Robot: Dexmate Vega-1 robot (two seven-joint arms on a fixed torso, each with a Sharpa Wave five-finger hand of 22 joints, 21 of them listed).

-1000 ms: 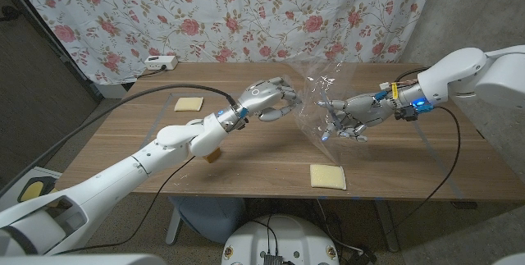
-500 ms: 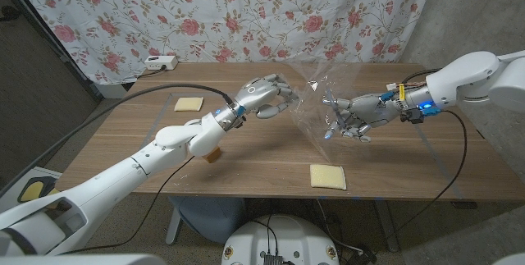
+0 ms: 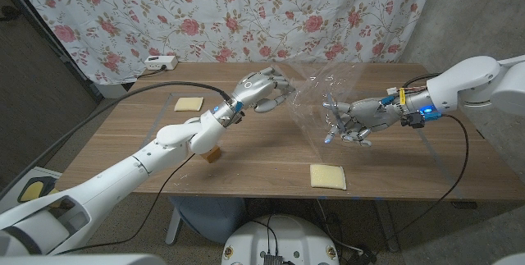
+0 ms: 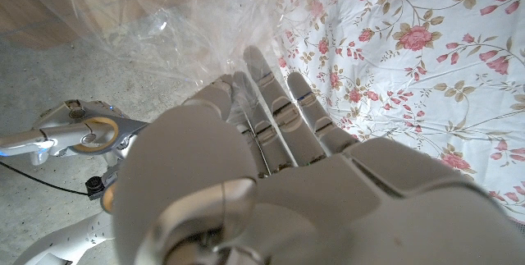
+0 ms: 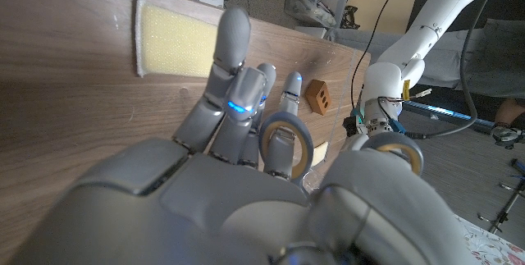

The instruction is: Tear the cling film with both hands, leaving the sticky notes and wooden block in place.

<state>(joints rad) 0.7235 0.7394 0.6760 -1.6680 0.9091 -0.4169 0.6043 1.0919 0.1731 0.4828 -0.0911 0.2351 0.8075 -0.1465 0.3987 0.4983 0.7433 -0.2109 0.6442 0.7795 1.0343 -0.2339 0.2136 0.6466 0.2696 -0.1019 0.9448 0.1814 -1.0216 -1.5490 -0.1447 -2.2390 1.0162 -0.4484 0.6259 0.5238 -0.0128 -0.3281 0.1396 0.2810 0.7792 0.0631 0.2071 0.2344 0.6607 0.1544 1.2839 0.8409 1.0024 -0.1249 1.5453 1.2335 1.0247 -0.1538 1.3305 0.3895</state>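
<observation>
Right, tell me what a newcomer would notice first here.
The clear cling film stretched in the air over the table's middle, gripped by the left hand and the right hand. Next, the rose-patterned curtain behind the wooden table, and a yellow sticky-note pad near the front edge.

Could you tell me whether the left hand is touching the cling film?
Touching: the left wrist view shows the left hand with its fingers closed on the cling film.

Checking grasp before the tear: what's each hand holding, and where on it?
Both hold the cling film: left hand grips its left edge, right hand its right side, sheet stretched between them above the table.
</observation>
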